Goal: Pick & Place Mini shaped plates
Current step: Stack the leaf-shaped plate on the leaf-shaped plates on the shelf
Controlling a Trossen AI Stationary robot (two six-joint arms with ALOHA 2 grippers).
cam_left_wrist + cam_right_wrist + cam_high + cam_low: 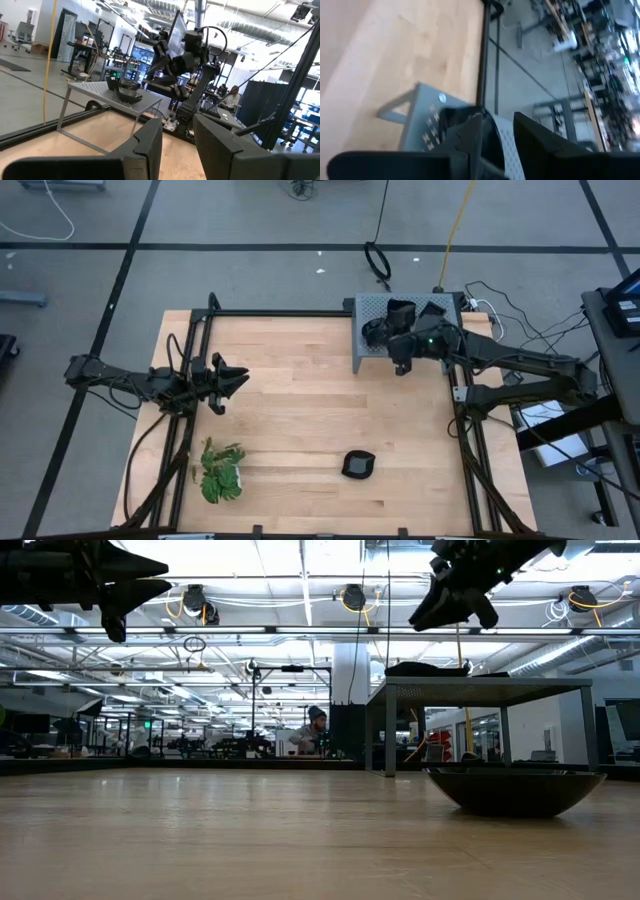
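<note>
One mini shaped plate (358, 464), black and glossy, rests on its underside on the wooden table near the front right; the low view shows the same plate (515, 790). More black plates (402, 310) lie on top of the grey perforated metal stand (372, 308) at the far right. My right gripper (385, 332) hangs open just above that stand, and dark plates (457, 116) show past its fingers. My left gripper (235, 380) waits open over the table's left side, raised, with nothing between its fingers (150, 145).
A green leafy plant (220, 472) lies near the front left corner. Black frame rails (460, 395) run along the table's sides and far edge. Bare wood lies across the table's middle. A person sits in the room far beyond the table (315, 725).
</note>
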